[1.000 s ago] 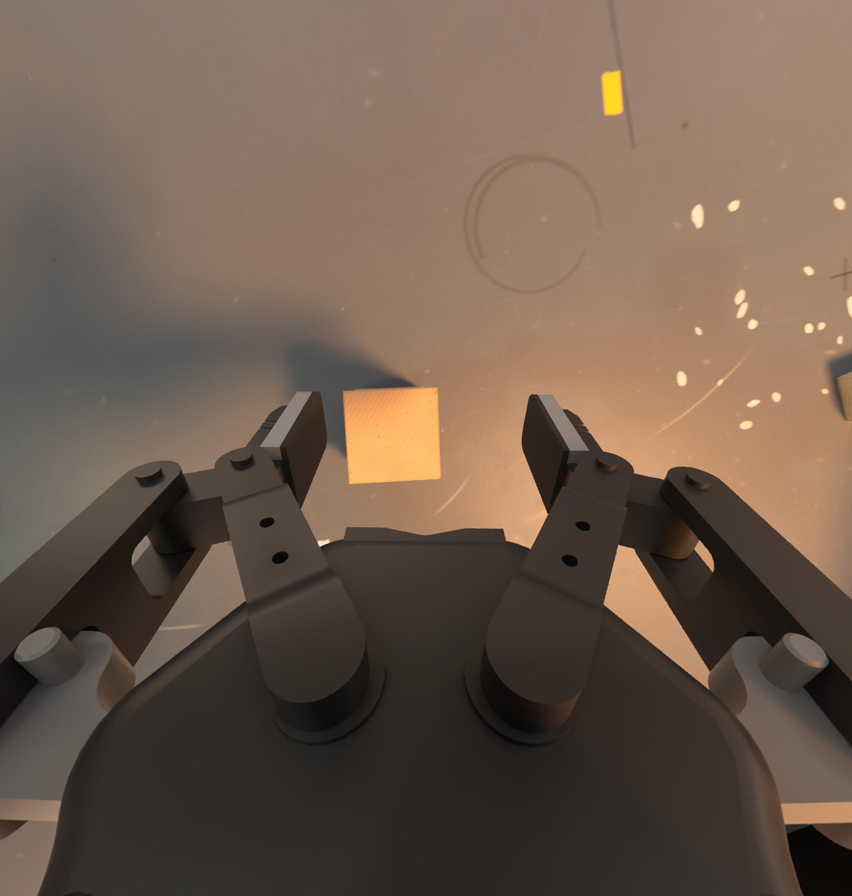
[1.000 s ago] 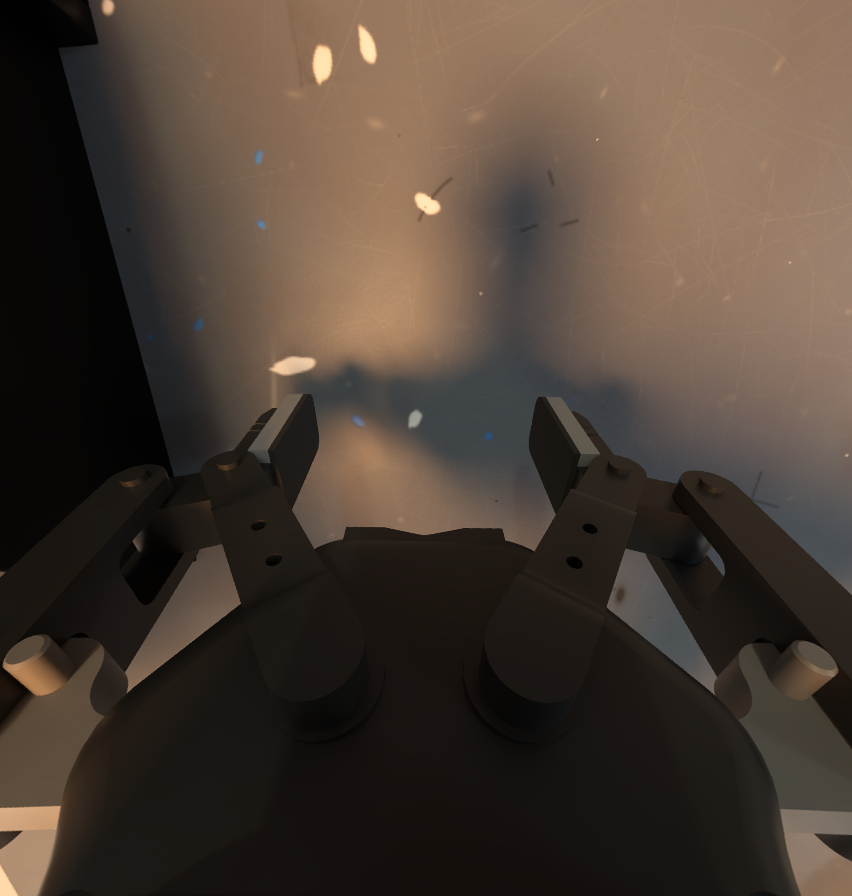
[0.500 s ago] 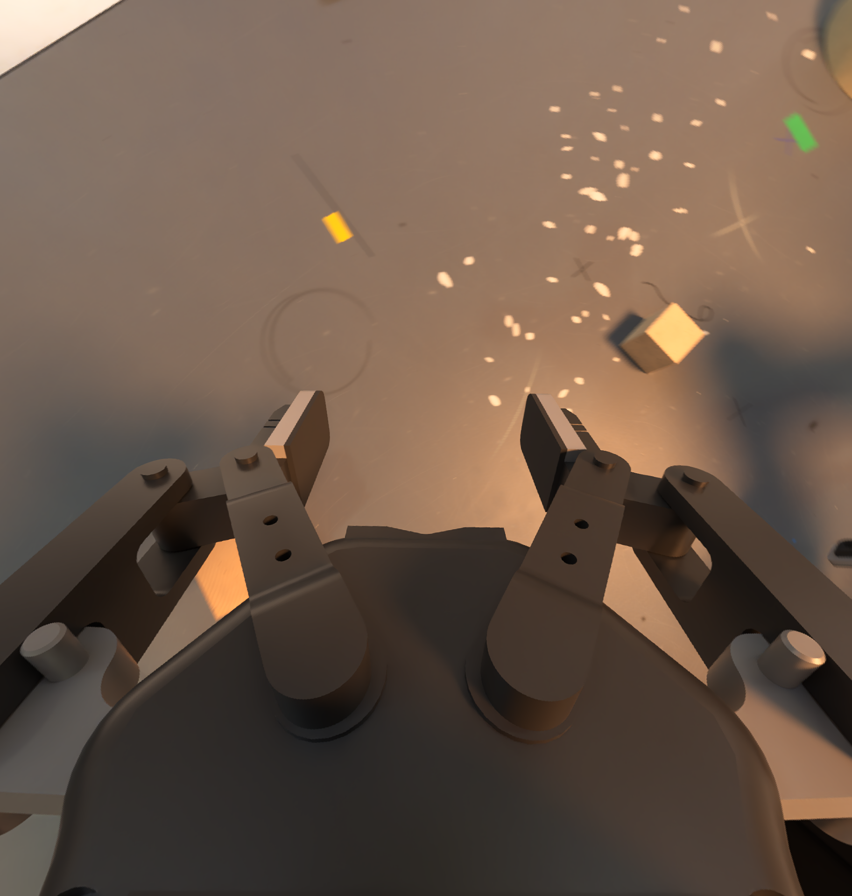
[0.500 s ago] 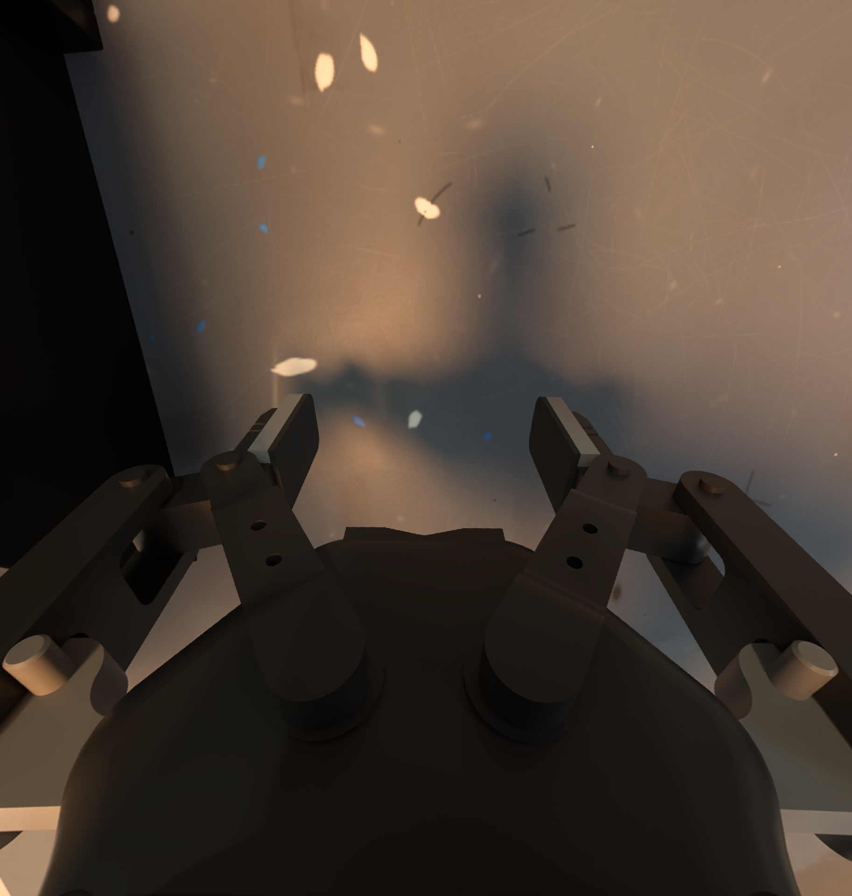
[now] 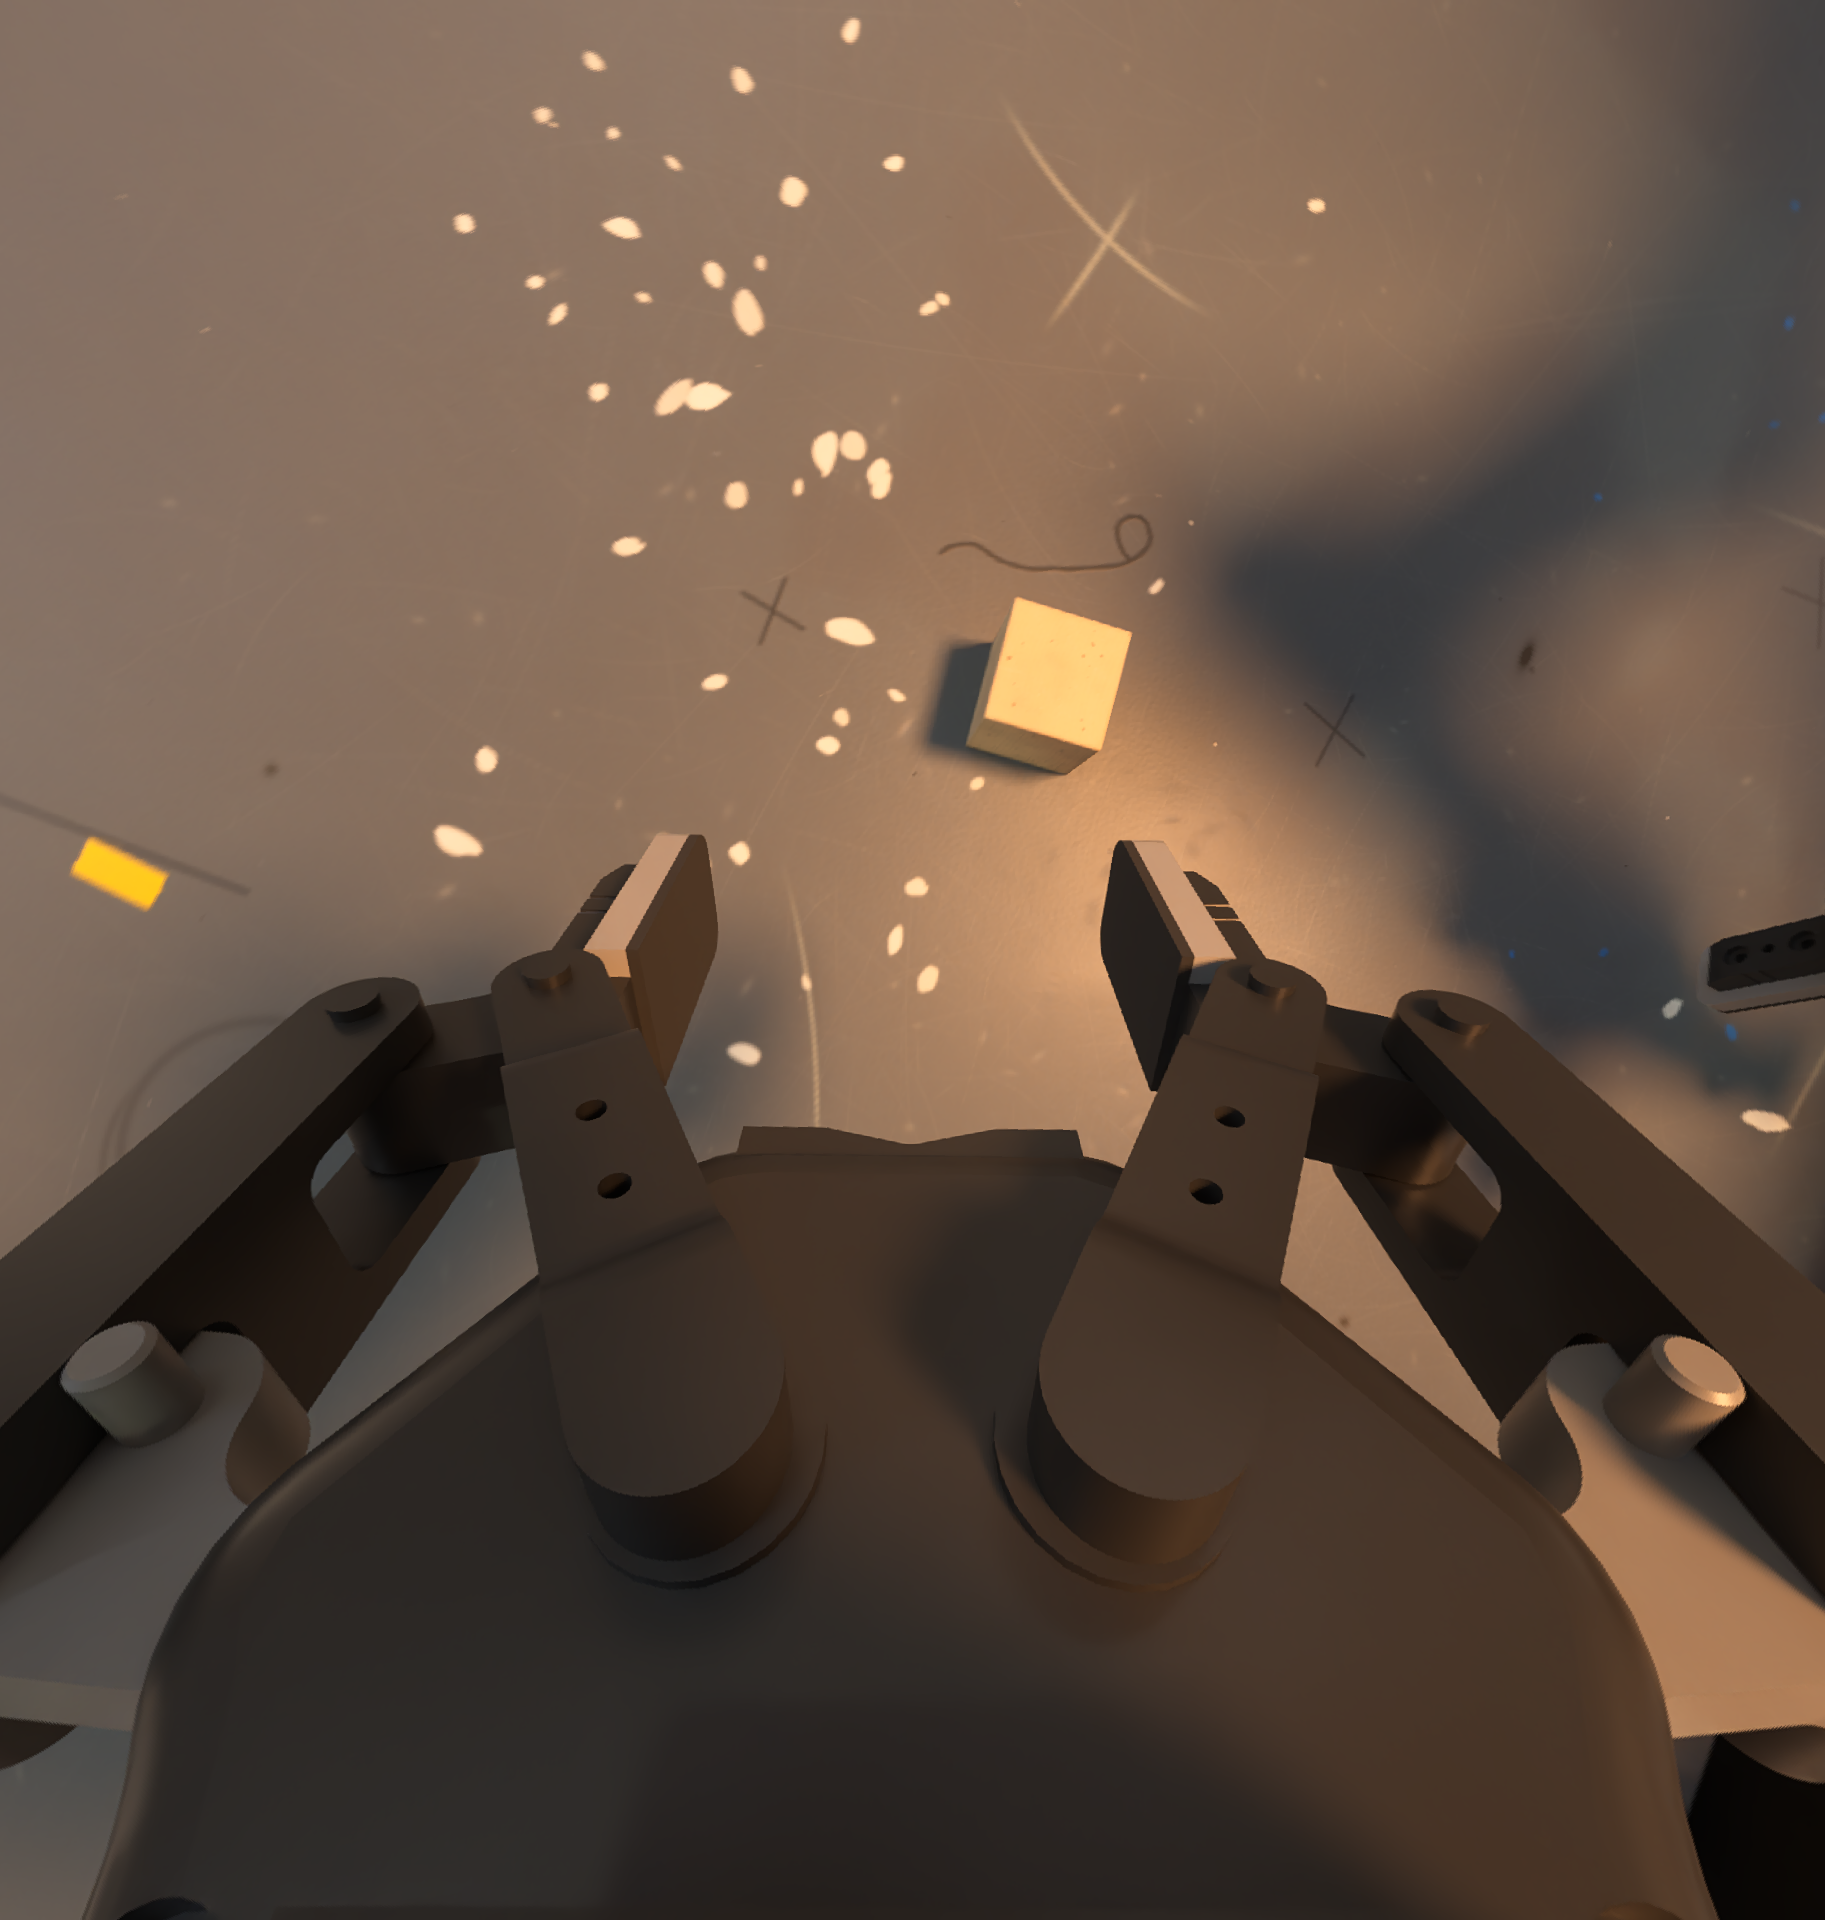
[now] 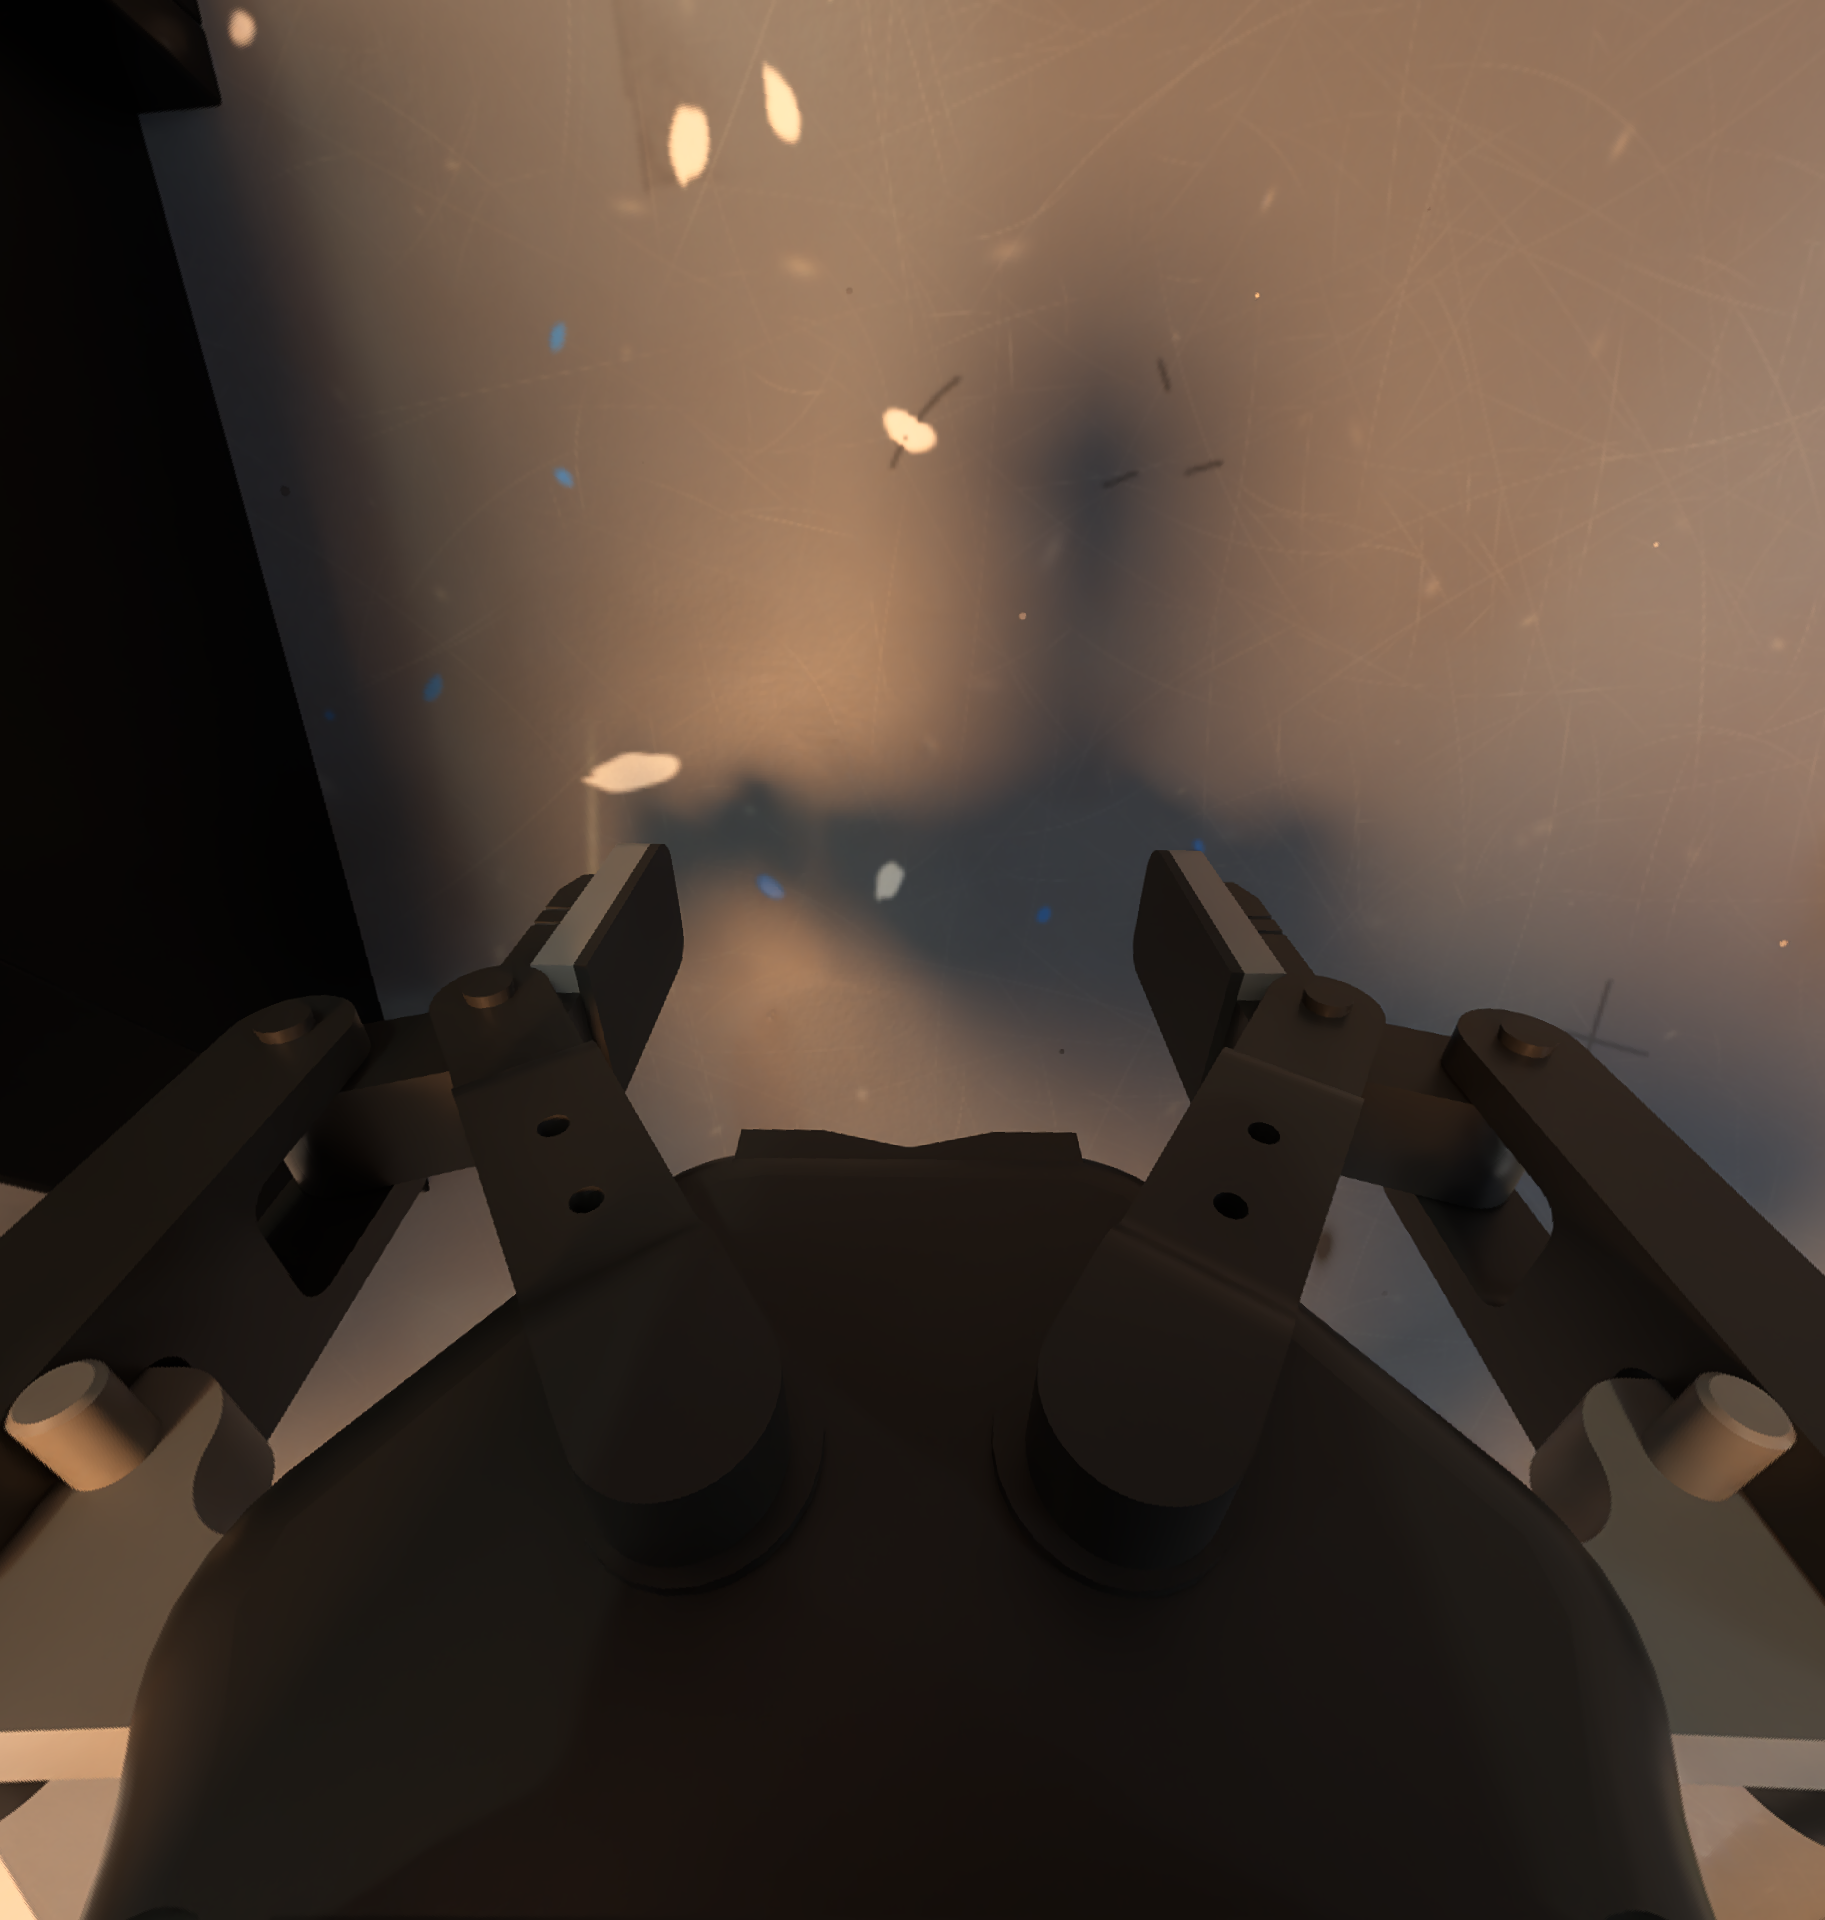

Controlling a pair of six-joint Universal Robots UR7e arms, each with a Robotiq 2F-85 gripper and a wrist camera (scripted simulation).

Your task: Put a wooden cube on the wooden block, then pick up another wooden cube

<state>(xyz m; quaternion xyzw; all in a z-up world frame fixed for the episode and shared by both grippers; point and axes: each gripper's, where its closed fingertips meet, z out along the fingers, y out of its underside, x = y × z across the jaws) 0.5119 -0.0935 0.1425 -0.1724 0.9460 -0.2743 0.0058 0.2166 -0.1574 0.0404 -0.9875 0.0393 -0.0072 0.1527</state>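
Observation:
A pale wooden cube (image 5: 1051, 681) sits on the brown table in the left wrist view, a little ahead and right of my left gripper (image 5: 903, 925). That gripper is open and empty, above the table. A finger of the other gripper (image 5: 1791, 961) shows at the right edge of this view. In the right wrist view my right gripper (image 6: 908, 935) is open and empty over bare table. The wooden block and the cube seen earlier are not in view now.
A small yellow marker (image 5: 118, 873) lies on the table at the left of the left wrist view. A tall dark body (image 6: 108, 623) fills the left side of the right wrist view. Pen marks, scratches and light spots dot the table.
The left gripper has swung away from the square wooden piece it hovered over, which left view; a wooden cube came nearer and more central. The right gripper has not moved.

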